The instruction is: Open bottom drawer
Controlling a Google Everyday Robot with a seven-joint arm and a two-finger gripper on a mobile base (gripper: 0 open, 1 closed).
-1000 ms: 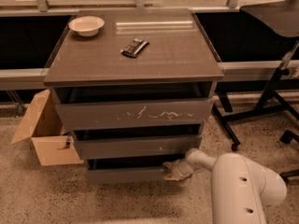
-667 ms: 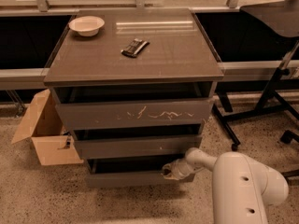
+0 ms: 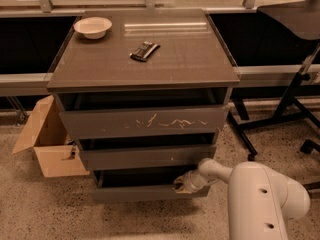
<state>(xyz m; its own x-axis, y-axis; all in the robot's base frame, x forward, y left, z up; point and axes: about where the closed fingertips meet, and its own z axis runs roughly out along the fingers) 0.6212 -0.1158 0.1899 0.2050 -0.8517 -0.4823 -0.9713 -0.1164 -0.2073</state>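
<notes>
your gripper is down low at the right end of the bottom drawer, right against the top edge of its plain flat front. honestly can't tell if it's clamped on that edge or loose. the white arm comes in from the lower right corner.

the bottom drawer is the lowest of three in the dark grey-brown cabinet, just above the speckled floor, with a dark gap showing above its front. the middle drawer sits above it, and above that the top drawer with white scratches.

on the cabinet top there's a white bowl at the back left and a dark packet near the middle. any print on it is too small to read. an open cardboard box sits on the floor to the left.
</notes>
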